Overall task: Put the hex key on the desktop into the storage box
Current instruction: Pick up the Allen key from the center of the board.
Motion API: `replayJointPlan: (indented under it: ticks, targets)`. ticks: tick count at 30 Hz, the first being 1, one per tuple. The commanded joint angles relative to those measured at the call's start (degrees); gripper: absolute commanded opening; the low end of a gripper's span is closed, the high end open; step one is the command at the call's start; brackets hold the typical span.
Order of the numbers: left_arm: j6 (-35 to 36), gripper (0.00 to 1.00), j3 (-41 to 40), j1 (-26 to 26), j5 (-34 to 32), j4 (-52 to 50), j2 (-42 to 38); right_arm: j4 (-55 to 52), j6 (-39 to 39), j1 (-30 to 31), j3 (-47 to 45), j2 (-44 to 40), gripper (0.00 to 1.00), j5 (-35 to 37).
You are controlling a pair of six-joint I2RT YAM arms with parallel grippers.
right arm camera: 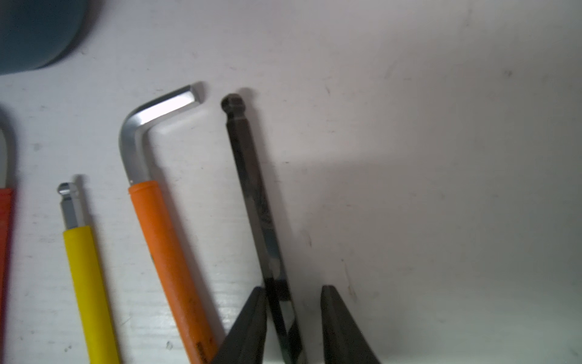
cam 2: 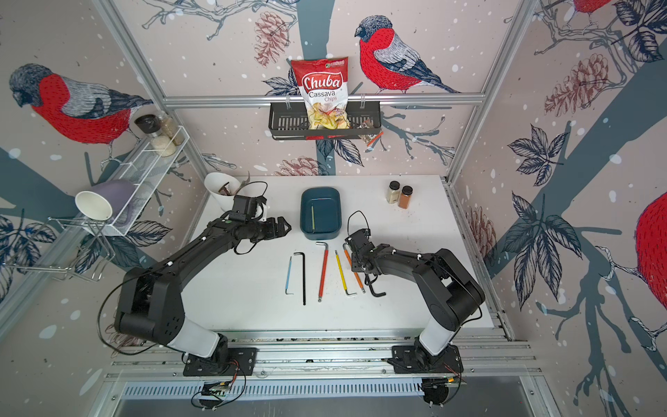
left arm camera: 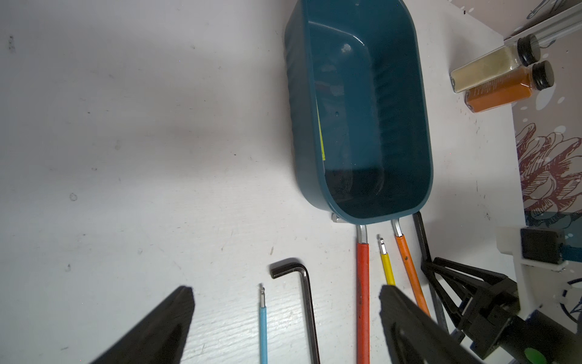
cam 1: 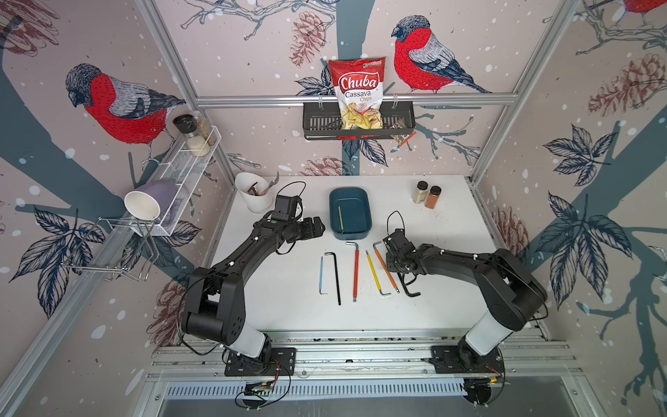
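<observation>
Right pincer (right arm camera: 293,291), jaws apart, straddles the black hex key (right arm camera: 252,189), which lies on the worktop (cam 1: 274,314) near the storage box (cam 1: 352,235), outside it. One jaw touches the shaft, the other does not; closing unevenly could skid the key into the orange key (right arm camera: 167,245) lying nearer the box.

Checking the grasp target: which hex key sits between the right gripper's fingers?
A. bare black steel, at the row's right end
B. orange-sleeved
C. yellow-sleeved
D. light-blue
A: in the right wrist view the bare black steel hex key runs between the fingers of the right gripper.
</observation>
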Motion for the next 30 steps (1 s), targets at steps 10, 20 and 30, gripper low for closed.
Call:
replayJointPlan:
  ticks: [10,20,30]
  targets:
    - [0.61,0.95,-1.09,-0.01,-0.85,-0.98,-2.10,-2.94,2.99,0.47,-1.93,-3.51,0.00,-3.20]
    - [0.20,0.96,-1.31,-0.01,-2.09,-0.40,-3.06,-5.88,1.39,-0.94,1.34,-7.65,0.00,-5.20]
    - [-0.49,0.95,-0.90,-0.02,-0.09,0.00,-1.91,-2.97,2.64,-3.91,0.56,-13.20,0.00,-10.12]
